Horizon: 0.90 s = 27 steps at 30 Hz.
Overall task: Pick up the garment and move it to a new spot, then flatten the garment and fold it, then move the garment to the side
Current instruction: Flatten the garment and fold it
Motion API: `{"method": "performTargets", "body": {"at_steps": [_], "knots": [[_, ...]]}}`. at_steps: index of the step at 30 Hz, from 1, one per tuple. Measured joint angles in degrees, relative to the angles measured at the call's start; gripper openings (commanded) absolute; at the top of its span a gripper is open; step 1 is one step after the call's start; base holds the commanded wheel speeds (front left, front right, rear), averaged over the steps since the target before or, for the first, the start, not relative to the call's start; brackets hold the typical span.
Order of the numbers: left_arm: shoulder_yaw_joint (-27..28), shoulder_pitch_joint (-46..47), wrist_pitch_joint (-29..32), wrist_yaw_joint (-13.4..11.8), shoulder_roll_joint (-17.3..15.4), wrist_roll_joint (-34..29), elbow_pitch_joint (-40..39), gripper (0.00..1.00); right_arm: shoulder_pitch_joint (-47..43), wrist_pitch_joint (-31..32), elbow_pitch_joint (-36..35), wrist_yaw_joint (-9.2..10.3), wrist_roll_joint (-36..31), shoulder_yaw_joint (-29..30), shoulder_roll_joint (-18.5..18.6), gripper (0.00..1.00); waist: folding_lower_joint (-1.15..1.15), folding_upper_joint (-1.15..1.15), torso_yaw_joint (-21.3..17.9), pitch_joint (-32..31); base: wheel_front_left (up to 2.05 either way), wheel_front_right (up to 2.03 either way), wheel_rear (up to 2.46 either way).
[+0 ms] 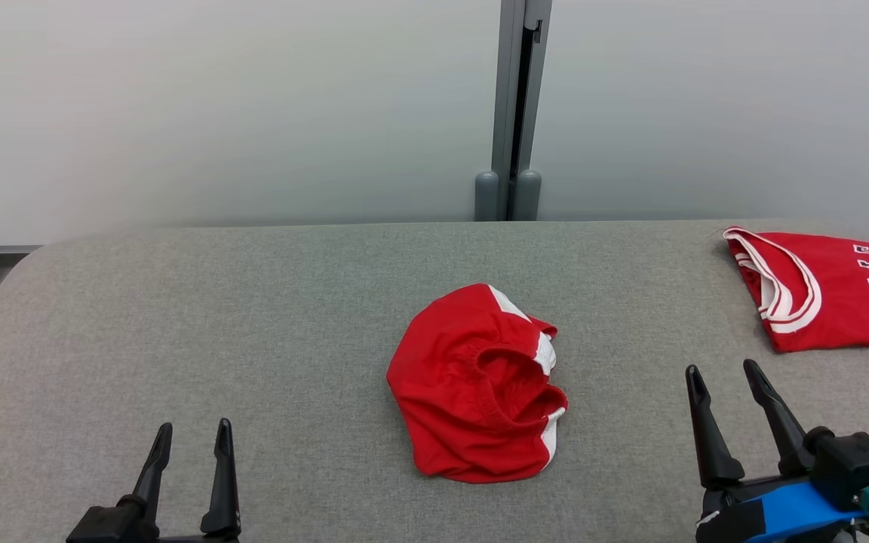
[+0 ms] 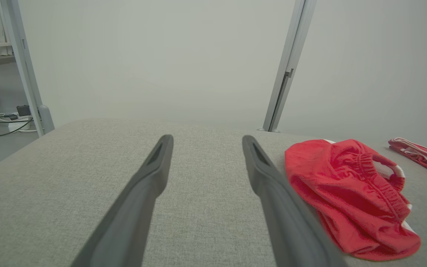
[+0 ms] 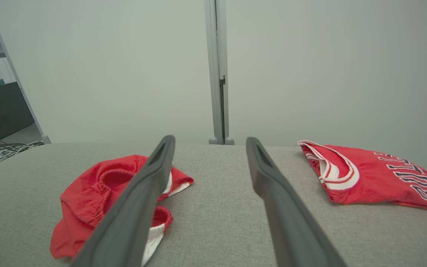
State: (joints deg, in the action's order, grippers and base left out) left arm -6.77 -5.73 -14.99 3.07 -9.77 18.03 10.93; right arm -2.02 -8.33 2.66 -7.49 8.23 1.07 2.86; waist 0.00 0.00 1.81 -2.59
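Looking at head view: crumpled red garment point(image 1: 476, 385) mid grey table point(image 1: 216, 302), elastic waistband showing. Left gripper point(image 1: 194, 428) lower left, right gripper point(image 1: 723, 372) lower right, both jaws apart, empty, clear of garment. Folded red jersey point(image 1: 827, 302) at far right edge.
Left wrist view: fingers spread, garment at view right.
Right wrist view: fingers spread, garment partly behind one finger, jersey on other side.

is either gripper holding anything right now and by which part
Nothing is held. The left gripper and right gripper are both open, apart from the crumpled red-and-white fabric garment.
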Motion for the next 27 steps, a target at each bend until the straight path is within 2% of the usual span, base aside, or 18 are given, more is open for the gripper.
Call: {"method": "performTargets", "body": {"at_steps": [18, 23, 27], "knots": [[-0.8, 0.3, 0.2, -0.3, 0.1, 0.0, 0.3, 1.0, 0.0, -0.1, 0.7, 0.0, 0.6, -0.8, 0.0, 1.0, 0.0, 0.0, -0.8, 0.8, 0.0, 0.0, 0.0], [-3.1, 2.8, 3.4, -0.5, 0.0, -1.2, 0.0, 1.0, 0.1, -0.2, 0.7, 0.0, 0.6, -1.4, 0.0, 1.0, 0.0, 0.0, -1.5, 1.6, 0.0, 0.0, 0.0], [-6.3, 8.6, 6.8, 1.1, 0.7, -1.6, 1.2, 1.0, 0.4, -0.2, 0.8, 0.0, 0.6, -2.2, 0.0, 1.0, 0.0, 0.0, -2.6, 2.5, 0.0, 0.0, 0.0]]}}
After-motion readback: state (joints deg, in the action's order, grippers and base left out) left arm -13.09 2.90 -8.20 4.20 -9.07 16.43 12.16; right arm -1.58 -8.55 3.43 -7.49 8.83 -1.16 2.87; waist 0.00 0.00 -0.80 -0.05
